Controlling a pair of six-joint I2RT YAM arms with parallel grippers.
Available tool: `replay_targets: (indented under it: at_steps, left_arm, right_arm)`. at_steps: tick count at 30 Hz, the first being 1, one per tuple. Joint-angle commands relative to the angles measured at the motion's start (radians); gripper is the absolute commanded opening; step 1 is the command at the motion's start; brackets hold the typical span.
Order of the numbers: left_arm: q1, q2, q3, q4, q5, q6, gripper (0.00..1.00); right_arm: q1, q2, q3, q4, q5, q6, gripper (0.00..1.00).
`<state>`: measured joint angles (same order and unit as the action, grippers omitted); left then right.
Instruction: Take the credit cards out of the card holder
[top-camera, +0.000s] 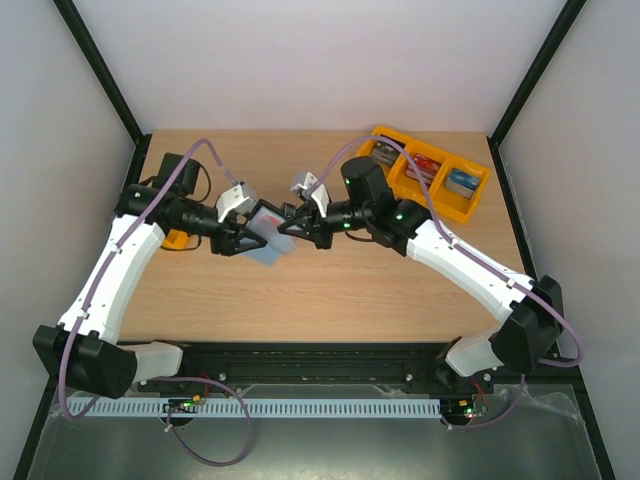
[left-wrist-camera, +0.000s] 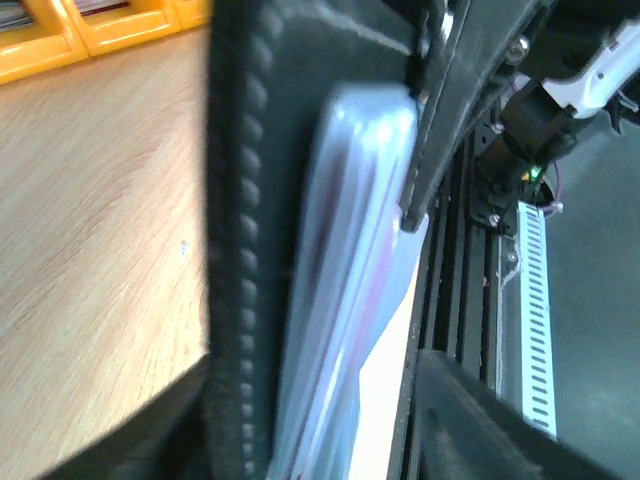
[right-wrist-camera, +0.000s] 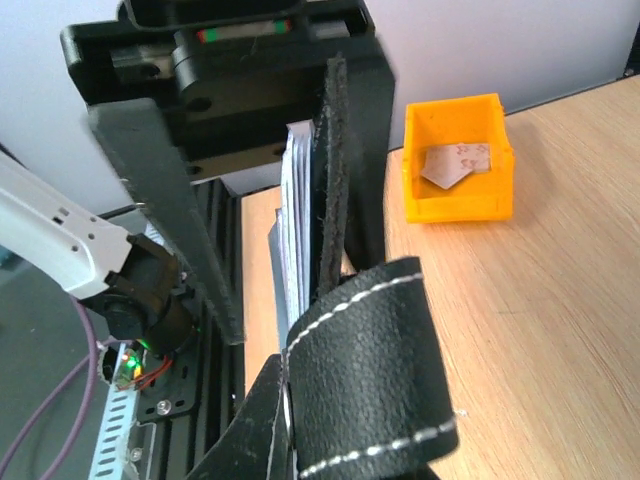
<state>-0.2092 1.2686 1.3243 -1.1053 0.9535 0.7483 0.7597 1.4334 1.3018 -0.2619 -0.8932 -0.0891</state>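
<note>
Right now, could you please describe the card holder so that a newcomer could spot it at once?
Find the wooden table and look where the two arms meet above its middle. The card holder hangs there between the left gripper and the right gripper. It alone is a black stitched case with grey-blue clear pockets; the divided tray nearby is yellow plastic.

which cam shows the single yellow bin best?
Right wrist: the whole single yellow bin is in frame, with a pale, red-marked card lying inside. Top external shows only a sliver of it, mostly hidden by the left arm. Left wrist doesn't show it.
</note>
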Motion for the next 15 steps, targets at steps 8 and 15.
replay_targets:
  at_steps: [8,15]
  left_arm:
    - [0.033,-0.009,-0.047,0.238,-0.004,-0.253,0.90]
    - [0.033,-0.007,-0.057,0.261,-0.011,-0.285,0.19]
  right_arm:
    - [0.008,-0.045,-0.106,0.340,0.036,0.249,0.02]
    - [0.011,-0.052,-0.122,0.335,-0.059,0.204,0.02]
